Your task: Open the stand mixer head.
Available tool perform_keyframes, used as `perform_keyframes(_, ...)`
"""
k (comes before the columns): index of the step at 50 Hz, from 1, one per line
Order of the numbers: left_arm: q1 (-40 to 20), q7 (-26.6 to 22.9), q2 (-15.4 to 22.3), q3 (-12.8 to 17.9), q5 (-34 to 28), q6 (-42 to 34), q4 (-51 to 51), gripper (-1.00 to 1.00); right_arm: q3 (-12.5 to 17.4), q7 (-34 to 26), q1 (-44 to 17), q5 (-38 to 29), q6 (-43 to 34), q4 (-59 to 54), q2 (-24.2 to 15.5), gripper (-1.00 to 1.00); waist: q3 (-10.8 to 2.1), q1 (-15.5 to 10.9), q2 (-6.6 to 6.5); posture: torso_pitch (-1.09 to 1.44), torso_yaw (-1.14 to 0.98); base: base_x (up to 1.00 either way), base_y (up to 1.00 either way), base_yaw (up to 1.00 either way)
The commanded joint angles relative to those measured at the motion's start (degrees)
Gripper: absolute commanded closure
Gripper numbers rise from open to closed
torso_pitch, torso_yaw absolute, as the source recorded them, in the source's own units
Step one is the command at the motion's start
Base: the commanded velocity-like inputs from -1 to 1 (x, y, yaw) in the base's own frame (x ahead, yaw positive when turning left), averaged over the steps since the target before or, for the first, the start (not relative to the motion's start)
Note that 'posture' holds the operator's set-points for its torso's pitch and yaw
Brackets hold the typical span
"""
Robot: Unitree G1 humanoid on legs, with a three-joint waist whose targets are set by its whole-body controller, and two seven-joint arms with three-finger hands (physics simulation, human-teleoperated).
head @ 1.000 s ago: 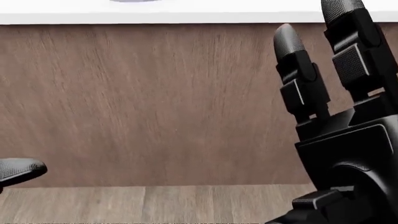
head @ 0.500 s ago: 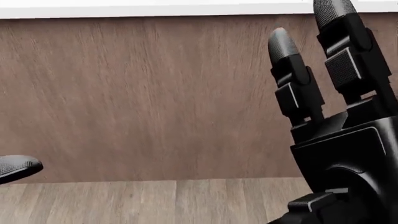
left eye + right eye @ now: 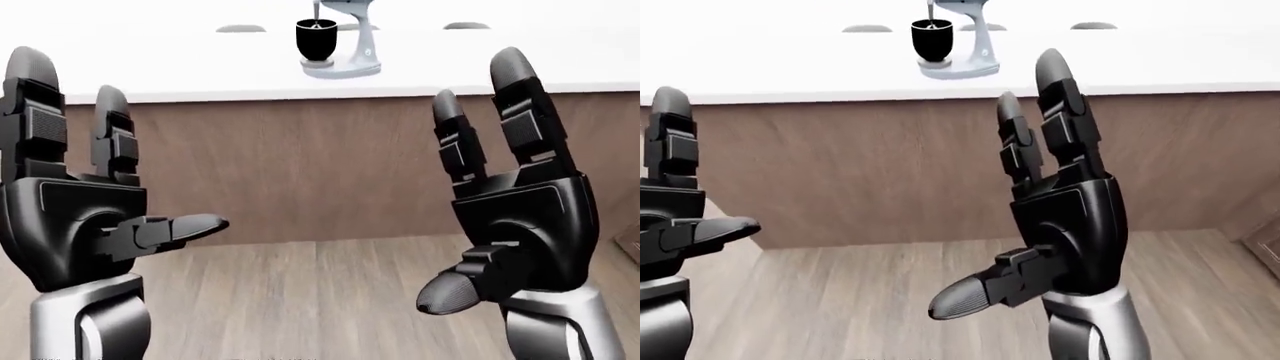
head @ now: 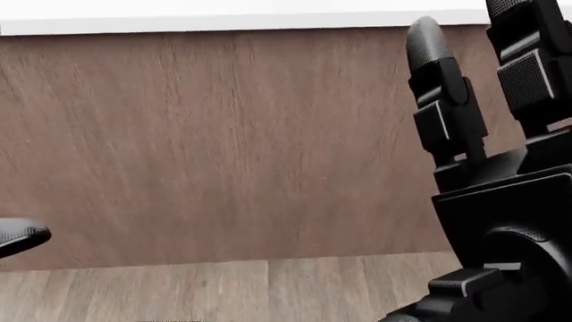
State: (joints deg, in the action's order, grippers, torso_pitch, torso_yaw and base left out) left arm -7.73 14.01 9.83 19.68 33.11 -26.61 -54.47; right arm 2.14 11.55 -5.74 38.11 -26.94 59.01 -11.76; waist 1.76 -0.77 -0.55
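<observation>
The stand mixer [image 3: 350,37] is grey with a black bowl [image 3: 317,40] and stands on the white counter [image 3: 150,67] at the top middle of the left-eye view; its head is cut off by the top edge. My left hand [image 3: 120,172] is raised at the left, fingers spread and empty. My right hand [image 3: 470,195] is raised at the right, fingers spread and empty. Both hands are well short of the counter. The head view shows only my right hand [image 4: 501,168] and a left fingertip [image 4: 22,238].
A brown wood-panel counter face [image 3: 300,165] spans the views under the white top. Wood plank floor [image 3: 300,300] lies below it. A brown cabinet corner [image 3: 630,244] shows at the right edge of the left-eye view.
The head view has shifted slightly: the counter edge sits a little lower than half a second ago and my right hand lies further right and higher. Both hands stay open.
</observation>
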Motion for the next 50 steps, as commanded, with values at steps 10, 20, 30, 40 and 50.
perform_keyframes(10,-0.86,-0.23,0.45,-0.03,0.61,0.87,-1.51,-0.98,1.45,0.35,-0.59,0.34,-0.32,0.99,0.14,-1.0,-0.01,0.24,5.67,0.0,0.0,0.49,0.0,0.0)
perform_keyframes(20,-1.22,0.17,0.87,0.49,1.27,0.55,-1.56,-0.98,0.65,-0.36,-0.07,-0.7,0.3,0.99,-0.17,-1.0,2.79,1.64,-0.09,0.0,0.0,0.53,0.01,0.0)
perform_keyframes(30,-1.13,0.23,0.9,0.31,1.19,0.7,-1.44,-0.98,0.36,-0.42,-0.06,-0.73,0.45,0.99,-0.4,-1.0,2.64,0.69,-2.28,0.0,0.0,0.37,0.02,0.0)
perform_keyframes(40,-1.12,0.05,0.77,0.25,0.93,0.88,-1.3,-0.98,0.72,-0.23,-0.2,0.1,0.38,0.99,-0.26,-1.0,-1.42,-0.5,3.28,0.0,0.0,0.16,0.0,0.0)
perform_keyframes(50,-1.38,0.35,1.17,0.61,1.39,0.73,-1.35,-0.98,0.36,0.53,-0.24,0.94,1.16,0.99,-1.38,-1.0,0.07,1.38,1.43,0.0,0.0,0.26,0.0,0.0)
